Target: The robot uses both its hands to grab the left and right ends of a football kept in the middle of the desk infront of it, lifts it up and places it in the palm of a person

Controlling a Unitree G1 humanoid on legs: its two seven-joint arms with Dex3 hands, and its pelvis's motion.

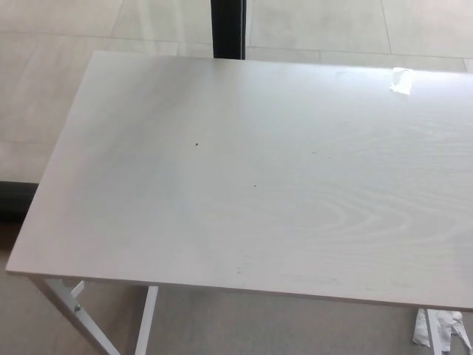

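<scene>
The pale wood-grain desk [251, 177] fills the head view with nothing standing on it. No football shows anywhere in the picture. Neither of my hands nor any part of my arms shows. No person's hand shows either.
A small piece of white tape [401, 80] is stuck near the desk's far right corner. A dark post [227, 28] stands behind the far edge. White desk legs [77, 310] show at the near left, and crumpled white paper [442, 330] lies on the floor at the lower right.
</scene>
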